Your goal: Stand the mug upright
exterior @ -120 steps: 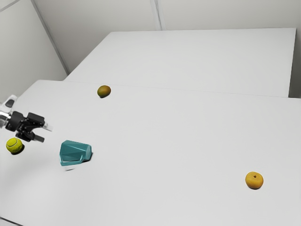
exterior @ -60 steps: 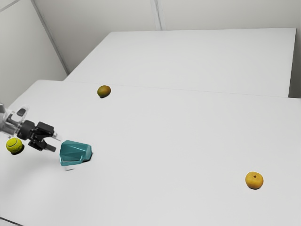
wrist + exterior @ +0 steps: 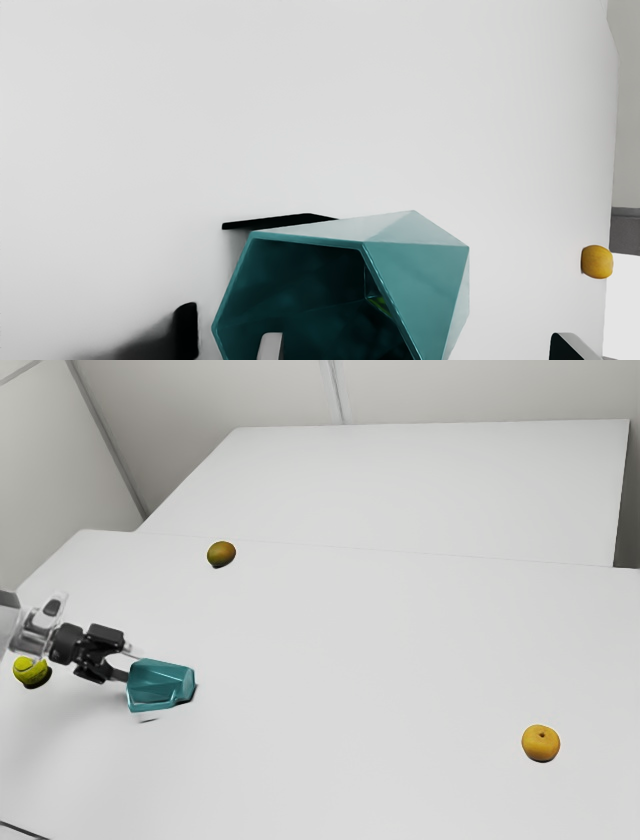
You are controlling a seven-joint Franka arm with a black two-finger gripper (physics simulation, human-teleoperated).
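Observation:
The teal faceted mug (image 3: 160, 685) lies on its side on the table at the exterior view's lower left. My gripper (image 3: 128, 665) is at the mug's end that faces the arm. In the wrist view the mug (image 3: 415, 280) turns its open mouth toward the hand. The gripper (image 3: 412, 347) stands open there, its fingers wide apart: one fingertip overlaps the dark mouth, the other is out past the mug's outer wall. Whether a finger touches the mug, I cannot tell.
A yellow-green ball (image 3: 30, 671) sits below the arm at the exterior view's left edge. A brown-green fruit (image 3: 221, 554) lies farther back on the white table (image 3: 380, 660). An orange fruit (image 3: 541, 743) rests toward the exterior view's right.
My gripper has moved down and toward the exterior view's right, from above the ball to the mug's near end. The arm now partly covers the ball. The mug has not moved.

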